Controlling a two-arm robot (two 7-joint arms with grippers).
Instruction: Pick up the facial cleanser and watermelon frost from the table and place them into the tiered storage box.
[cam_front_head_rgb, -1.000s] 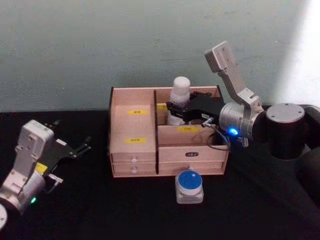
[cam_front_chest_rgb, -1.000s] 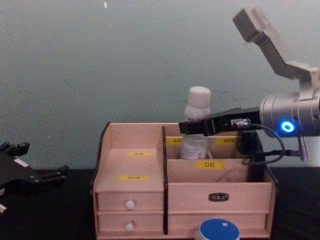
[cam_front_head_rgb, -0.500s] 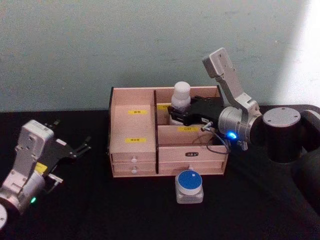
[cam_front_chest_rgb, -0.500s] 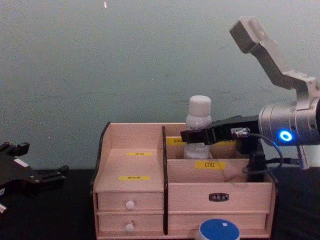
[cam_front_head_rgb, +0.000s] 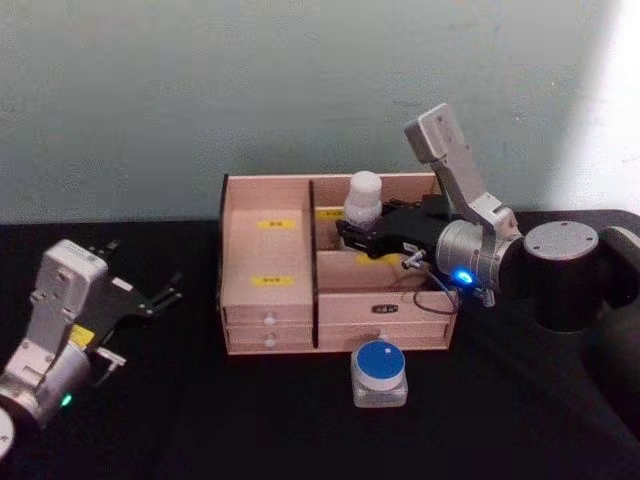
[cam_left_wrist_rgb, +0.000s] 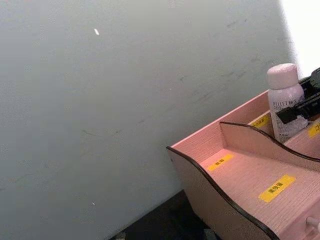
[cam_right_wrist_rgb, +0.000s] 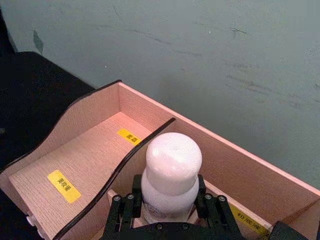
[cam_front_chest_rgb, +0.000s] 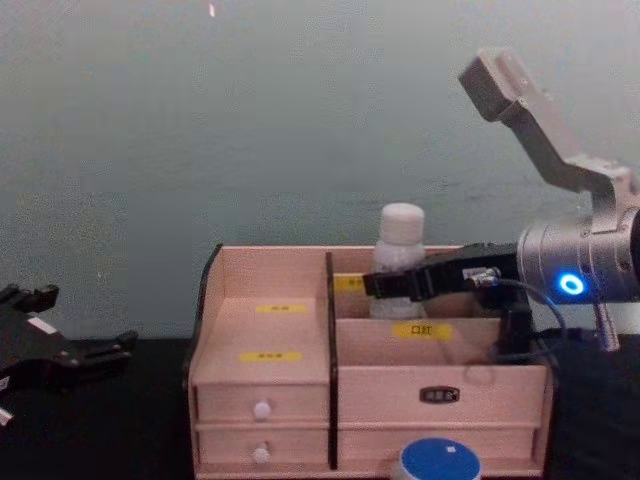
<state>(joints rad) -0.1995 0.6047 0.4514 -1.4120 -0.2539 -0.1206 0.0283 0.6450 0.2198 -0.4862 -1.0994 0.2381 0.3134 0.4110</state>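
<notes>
Lighting is diffuse and fairly dim, and the wall (cam_front_head_rgb: 200, 100) is lit flat with no hard shadows cast on it. A blown-out white patch (cam_front_head_rgb: 615, 90) is seen at the wall's top right corner in the head view and again in the left wrist view. The black table (cam_front_head_rgb: 200, 430) is rendered near featureless out to its front edge. The white bottle (cam_front_head_rgb: 363, 195) is lit bright at the cap, without glare. Faint shade is held inside the tiered storage box (cam_front_head_rgb: 270, 250). A blue indicator (cam_front_head_rgb: 463, 275) on the right arm (cam_front_head_rgb: 560, 270) glows, slightly haloed.
</notes>
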